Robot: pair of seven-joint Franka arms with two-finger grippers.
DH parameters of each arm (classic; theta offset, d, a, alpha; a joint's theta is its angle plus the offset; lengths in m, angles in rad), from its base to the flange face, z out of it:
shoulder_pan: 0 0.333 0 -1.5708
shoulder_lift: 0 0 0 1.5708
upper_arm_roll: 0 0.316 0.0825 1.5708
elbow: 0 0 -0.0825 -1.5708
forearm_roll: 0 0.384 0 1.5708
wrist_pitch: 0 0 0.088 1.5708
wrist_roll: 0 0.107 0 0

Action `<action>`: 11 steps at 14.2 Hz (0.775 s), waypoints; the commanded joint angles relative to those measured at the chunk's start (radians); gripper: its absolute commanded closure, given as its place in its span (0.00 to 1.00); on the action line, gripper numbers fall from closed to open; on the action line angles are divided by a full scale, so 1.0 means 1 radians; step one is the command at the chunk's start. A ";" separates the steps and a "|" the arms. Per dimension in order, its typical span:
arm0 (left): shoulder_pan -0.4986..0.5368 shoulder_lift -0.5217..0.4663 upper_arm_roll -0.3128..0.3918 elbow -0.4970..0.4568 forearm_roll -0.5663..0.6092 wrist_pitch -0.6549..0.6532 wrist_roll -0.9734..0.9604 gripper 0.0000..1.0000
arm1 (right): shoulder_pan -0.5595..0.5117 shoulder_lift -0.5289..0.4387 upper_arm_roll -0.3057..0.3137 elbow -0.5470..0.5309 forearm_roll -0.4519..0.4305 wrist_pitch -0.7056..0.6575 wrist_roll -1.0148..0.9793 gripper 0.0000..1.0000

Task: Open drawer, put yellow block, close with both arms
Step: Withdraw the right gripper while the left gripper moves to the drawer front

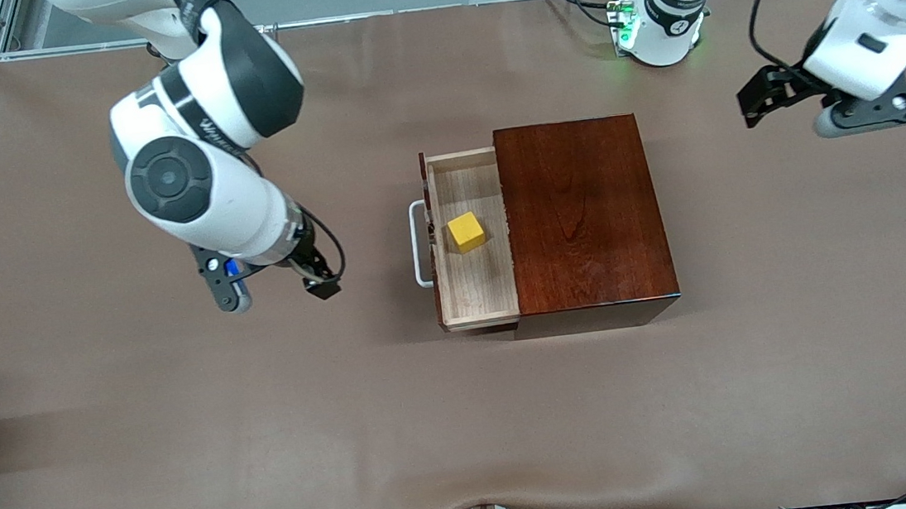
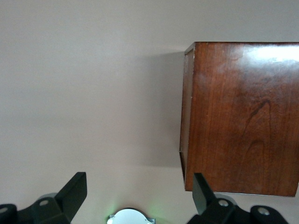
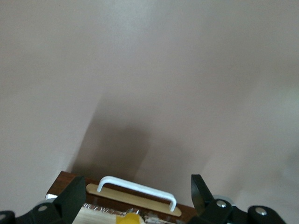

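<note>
The drawer (image 1: 477, 285) is pulled out of the reddish-brown box (image 1: 582, 217) toward the right arm's end of the table, its white handle (image 1: 419, 245) facing that way. The yellow block (image 1: 467, 231) lies in the drawer tray. My right gripper (image 1: 314, 283) is open and empty, over the table in front of the drawer and apart from the handle. In the right wrist view the handle (image 3: 138, 189) and a bit of the block (image 3: 128, 219) show between its fingers. My left gripper (image 1: 766, 95) is open and empty, over the table at the left arm's end, apart from the box (image 2: 240, 116).
The left arm's base (image 1: 660, 27) stands on the table farther from the front camera than the box, and it shows in the left wrist view (image 2: 128, 217). Brown table cover (image 1: 271, 438) spreads around the box.
</note>
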 commanded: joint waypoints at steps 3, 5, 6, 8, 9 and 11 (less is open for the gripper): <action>-0.097 0.057 -0.040 0.009 -0.012 0.058 -0.225 0.00 | -0.115 -0.058 0.024 0.021 0.043 -0.037 -0.045 0.00; -0.165 0.083 -0.040 0.009 -0.014 0.098 -0.327 0.00 | -0.141 -0.066 0.018 0.021 0.071 -0.047 -0.045 0.00; -0.195 0.102 -0.041 0.009 -0.014 0.112 -0.381 0.00 | -0.175 -0.068 0.024 0.023 0.076 -0.076 -0.046 0.00; -0.263 0.146 -0.040 0.009 -0.012 0.164 -0.488 0.00 | -0.226 -0.075 0.042 0.026 0.087 -0.095 -0.048 0.00; -0.295 0.172 -0.040 0.009 -0.011 0.189 -0.547 0.00 | -0.238 -0.083 0.044 0.027 0.087 -0.110 -0.048 0.00; -0.357 0.226 -0.040 0.038 -0.008 0.219 -0.686 0.00 | -0.284 -0.091 0.078 0.033 0.087 -0.118 -0.063 0.00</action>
